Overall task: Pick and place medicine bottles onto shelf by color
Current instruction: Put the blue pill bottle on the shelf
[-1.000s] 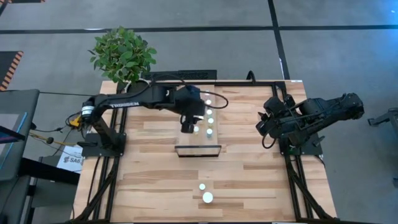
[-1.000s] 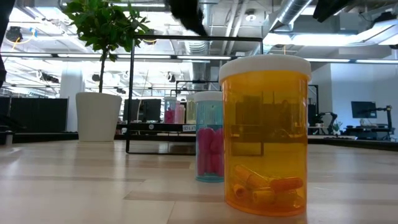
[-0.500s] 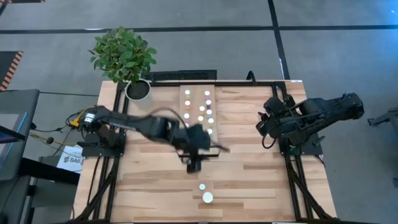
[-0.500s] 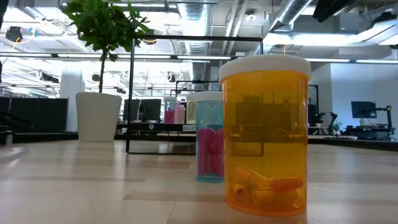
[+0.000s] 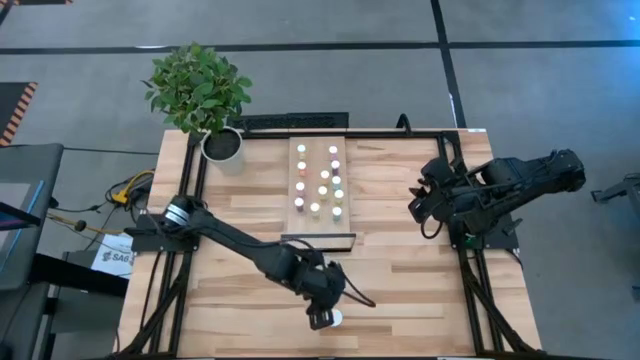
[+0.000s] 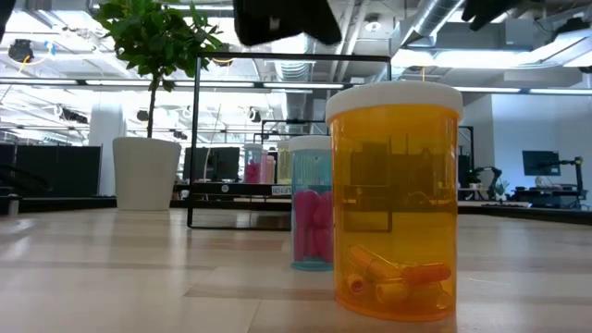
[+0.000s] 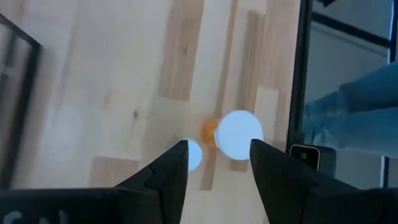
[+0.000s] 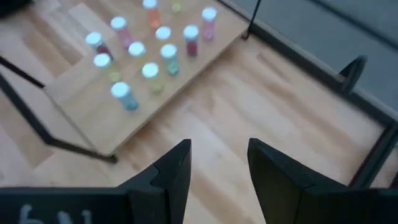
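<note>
Little lettering in these views is legible.

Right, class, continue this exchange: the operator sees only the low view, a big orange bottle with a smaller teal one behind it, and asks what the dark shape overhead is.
Observer: The left gripper, hovering above the orange bottle.
Operator: Holding anything?
Observer: No, the left wrist view shows its fingers apart and empty.
Operator: And the right arm?
Observer: The right gripper sits at the table's right side, open and empty, facing the shelf of bottles.
</note>
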Available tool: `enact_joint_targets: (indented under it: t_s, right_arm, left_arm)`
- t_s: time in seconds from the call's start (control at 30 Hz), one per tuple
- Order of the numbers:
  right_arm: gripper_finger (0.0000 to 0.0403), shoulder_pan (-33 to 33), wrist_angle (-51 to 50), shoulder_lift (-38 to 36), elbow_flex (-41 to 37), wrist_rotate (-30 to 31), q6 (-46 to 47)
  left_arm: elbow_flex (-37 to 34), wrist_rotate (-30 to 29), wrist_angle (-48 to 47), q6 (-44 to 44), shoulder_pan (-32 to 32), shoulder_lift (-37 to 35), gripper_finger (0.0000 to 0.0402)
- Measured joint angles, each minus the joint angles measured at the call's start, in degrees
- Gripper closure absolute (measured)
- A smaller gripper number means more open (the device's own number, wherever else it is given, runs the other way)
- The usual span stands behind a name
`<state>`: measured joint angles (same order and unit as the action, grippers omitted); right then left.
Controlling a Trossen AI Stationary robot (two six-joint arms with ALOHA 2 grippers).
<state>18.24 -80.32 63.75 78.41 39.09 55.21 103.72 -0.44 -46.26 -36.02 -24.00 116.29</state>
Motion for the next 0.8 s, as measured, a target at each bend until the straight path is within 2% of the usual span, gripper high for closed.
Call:
enact_joint_targets:
  t_s: [0.13,0.23,0.33,0.47,0.57,0.8]
  right_arm:
    - [0.0223,0.2,-0.2,0.0,0.0,-3.8,3.3]
    - [0.0223,1.1,-0.1,0.0,0.0,-5.9,3.4]
    - [0.0223,2.6,0.2,0.3,0.0,-7.8,3.4]
    - [0.0223,4.6,0.4,0.7,0.0,-8.2,2.9]
    - [0.0223,5.2,1.5,1.3,0.0,-8.3,2.9]
    - [0.0223,5.3,4.4,4.0,0.0,-8.3,2.8]
  left_arm:
    - [0.0,1.9,0.3,0.4,-0.7,2.1,0.0243]
    - [0.0,3.0,0.1,4.3,-1.2,3.0,0.0243]
    - [0.0,1.7,0.2,10.3,-1.4,2.9,0.0243]
    - [0.0,-1.9,0.1,19.8,-1.5,2.9,0.0243]
    - [0.0,-2.1,0.0,25.3,-1.5,2.9,0.0243]
    - [0.0,-0.7,0.1,30.8,-1.7,2.9,0.0243]
